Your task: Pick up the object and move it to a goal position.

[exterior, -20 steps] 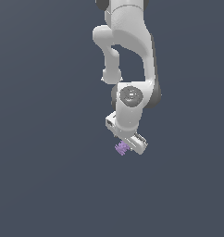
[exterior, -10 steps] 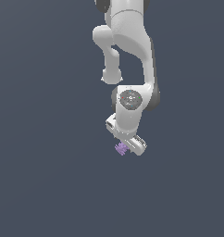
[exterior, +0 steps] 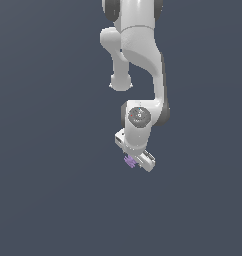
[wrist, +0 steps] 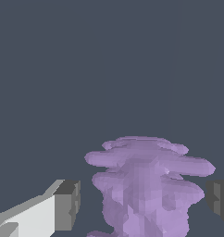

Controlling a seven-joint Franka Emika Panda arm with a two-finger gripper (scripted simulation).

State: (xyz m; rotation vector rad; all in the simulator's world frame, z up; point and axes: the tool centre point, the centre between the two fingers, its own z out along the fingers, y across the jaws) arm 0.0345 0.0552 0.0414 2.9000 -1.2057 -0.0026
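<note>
Gripper moved down and slightly toward the exterior view's left versus 1.0 s ago; the block rode with it, same spot under the hand.

Small light-purple lumpy, ridged block (exterior: 129, 161) sits at the tip of the white two-finger robot gripper (exterior: 134, 161), roughly 7 o'clock from the round grey wrist joint (exterior: 139, 115) in the exterior view. Plain dark grey ground (exterior: 48, 190) all round; whether the block is clear of it I can't tell, no shadow or contact cue.

Wrist view: block (wrist: 146, 185) lies between the two dark grey finger pads (wrist: 67, 203). Both pads show a visible gap to the block's ridges, so the jaws stand a bit wider than the block at that height. Firm clamp or not: can't tell, contact may be lower, out of shot.

Handling, my guess: tiny and light, looks rigid. Stacked ridges give uneven faces, so pads may bear on ridge edges only and it could twist or slip. Best hold is across the wider middle ridges, pads square to the sides.
</note>
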